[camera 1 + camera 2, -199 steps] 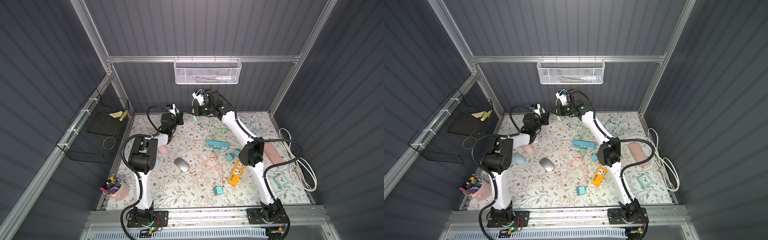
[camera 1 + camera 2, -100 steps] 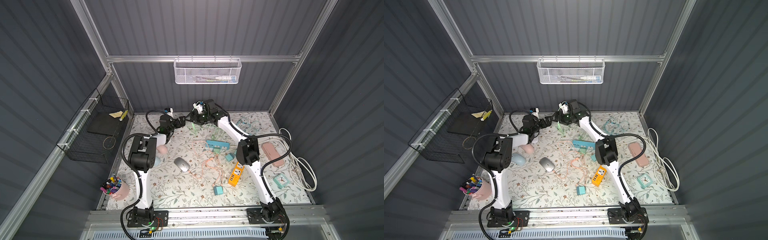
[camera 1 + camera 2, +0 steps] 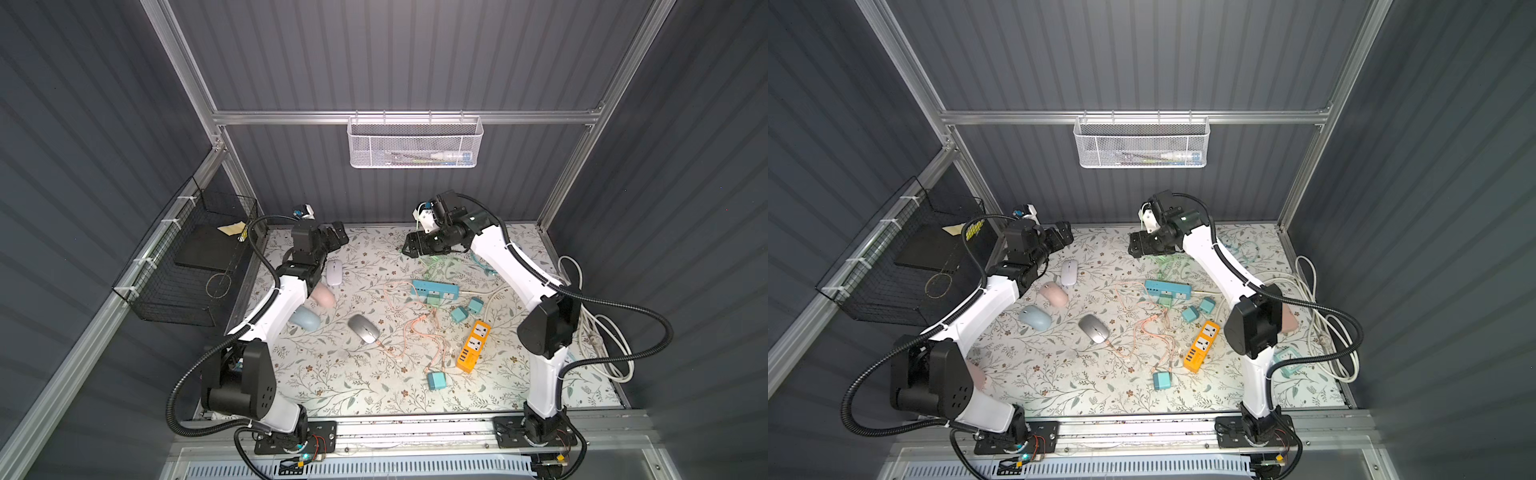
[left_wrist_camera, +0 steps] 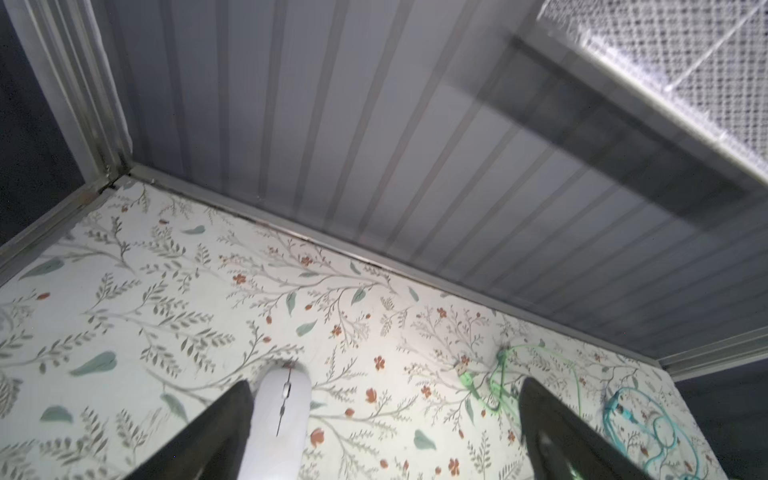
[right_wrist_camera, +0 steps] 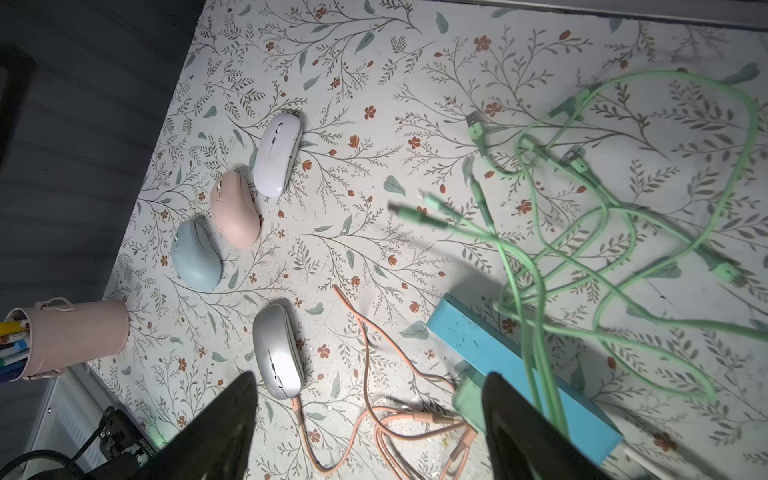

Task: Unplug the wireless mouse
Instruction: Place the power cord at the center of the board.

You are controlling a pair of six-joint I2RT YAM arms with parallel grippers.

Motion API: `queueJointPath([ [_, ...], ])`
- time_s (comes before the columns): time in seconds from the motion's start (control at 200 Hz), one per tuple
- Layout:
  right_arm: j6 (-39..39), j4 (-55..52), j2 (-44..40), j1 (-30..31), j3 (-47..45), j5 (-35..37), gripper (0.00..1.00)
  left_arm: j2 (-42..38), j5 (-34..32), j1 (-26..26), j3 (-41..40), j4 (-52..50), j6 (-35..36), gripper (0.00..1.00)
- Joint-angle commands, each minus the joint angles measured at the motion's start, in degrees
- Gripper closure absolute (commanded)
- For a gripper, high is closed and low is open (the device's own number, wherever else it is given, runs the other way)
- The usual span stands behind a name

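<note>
Since the silver mouse [image 3: 363,328], nearer the robot than the blue power strip [image 3: 434,289], has the peach cable [image 3: 409,332] plugged in, the left gripper [image 3: 340,235] and right gripper [image 3: 409,248], both apart and empty beyond that strip, should likely pin its body and draw the plug [image 5: 296,401] straight out

You're looking into what seems a robot lab cell: ribbed grey walls [image 3: 415,62], aluminium frame [image 3: 407,117], two arms [image 3: 511,257] bolted to a rail [image 3: 415,428], mice [image 3: 363,328] on a floral mat [image 3: 353,386], a mesh basket [image 3: 415,143] above.
</note>
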Motion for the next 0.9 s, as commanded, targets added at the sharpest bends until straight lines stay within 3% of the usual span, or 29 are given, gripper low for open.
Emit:
queueJointPath([
  [0.0, -1.3, -2.9, 8.5, 1.0, 11.1, -3.4, 0.18, -2.0, 1.3, -0.1, -3.8, -2.6, -1.1, 0.00],
  [0.12, 2.4, -4.3, 21.9, 2.6, 34.1, -11.9, 0.19, -4.7, 2.0, -0.1, -6.7, -1.7, -2.9, 0.00],
  [0.175, 4.4, -2.8, 24.8, 2.7, 38.0, -12.8, 0.15, -5.8, 2.8, -0.1, -7.3, -1.8, -3.3, 0.00],
  [0.28, 5.5, -0.3, 23.1, 0.8, 26.8, -11.7, 0.13, -7.5, 3.5, -0.1, -7.4, -3.5, -3.2, 0.00],
  [0.375, 1.3, -8.3, 21.5, -0.3, 20.9, -7.5, 0.13, -8.4, 4.6, -0.1, -7.8, -4.2, -3.0, 0.00],
  [0.475, -2.1, -2.9, 9.6, 0.4, 1.9, 0.9, 0.02, -8.1, 5.6, -0.1, -8.0, -4.4, -3.2, 0.00],
  [0.52, -2.5, 0.6, 5.0, 0.5, -4.3, 3.2, 0.01, -7.6, 5.9, -0.1, -8.2, -3.8, -3.5, 0.00],
  [0.686, -5.9, -8.4, 3.5, 0.9, 0.5, 9.0, 0.01, -4.6, 8.1, -0.1, -5.4, -2.7, -3.6, 0.00],
  [0.896, -3.4, 1.4, -12.9, 1.0, -16.5, 4.6, 0.01, -0.2, 15.9, -1.1, -4.2, 2.9, -1.5, 0.04],
])
